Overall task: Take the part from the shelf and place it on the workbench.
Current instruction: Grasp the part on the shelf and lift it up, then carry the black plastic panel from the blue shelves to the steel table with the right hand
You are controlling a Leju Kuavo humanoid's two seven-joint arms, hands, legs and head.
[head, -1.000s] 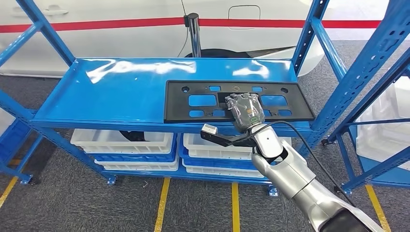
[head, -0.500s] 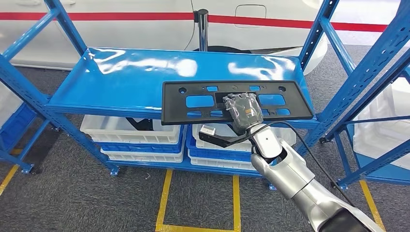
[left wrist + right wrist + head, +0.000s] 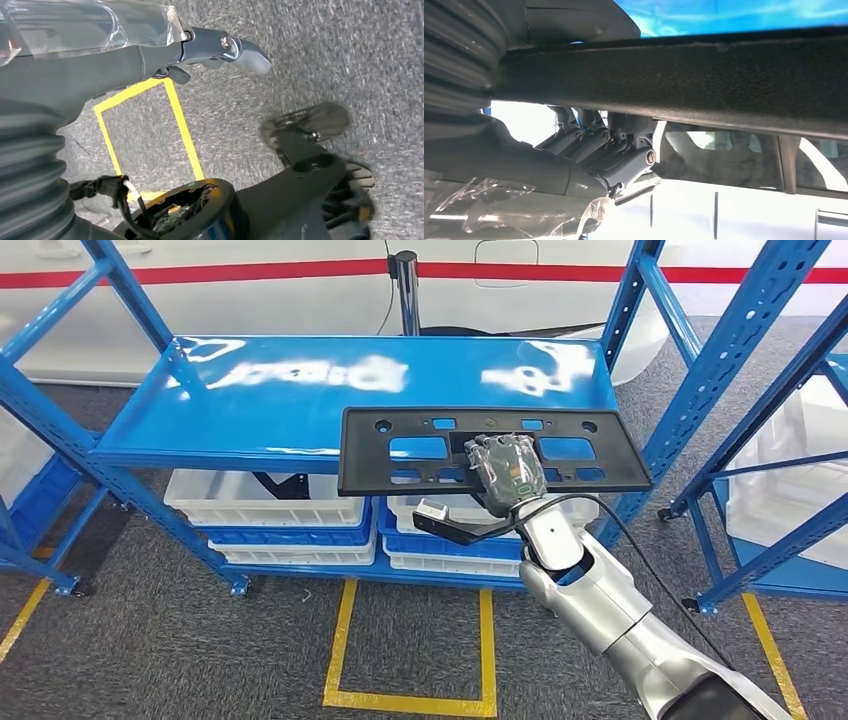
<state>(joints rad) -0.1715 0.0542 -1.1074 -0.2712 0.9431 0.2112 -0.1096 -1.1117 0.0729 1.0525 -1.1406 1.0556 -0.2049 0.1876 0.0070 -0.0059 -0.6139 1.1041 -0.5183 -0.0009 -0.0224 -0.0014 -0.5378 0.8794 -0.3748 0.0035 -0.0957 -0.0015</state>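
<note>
Nearest, at the lower right of the head view, the silver right arm rises toward the centre of the frame and ends in the right hand (image 3: 507,472), which grasps the black part (image 3: 410,450). The hold sits on the part's near long edge, somewhat right of its middle; the right wrist view shows the dark fingers (image 3: 611,145) curled under that edge with the thumb on the other side, so the plate is pinched between them.

The part is a flat, slotted plate whose long axis runs left to right across the frame, crosswise to the arm. Its near edge overhangs the front lip of the blue shelf (image 3: 250,405), while its far edge lies over the shelf's top surface at centre right. Whether it is lifted clear or touching the surface cannot be told.

The left hand (image 3: 220,47) hangs low over grey carpet and yellow floor tape (image 3: 182,127), holding nothing, its fingers loosely extended; it is well away from the part.

Because the grip is off-centre, the longer left portion will likely want to droop as the plate comes away. No desk is in view.
</note>
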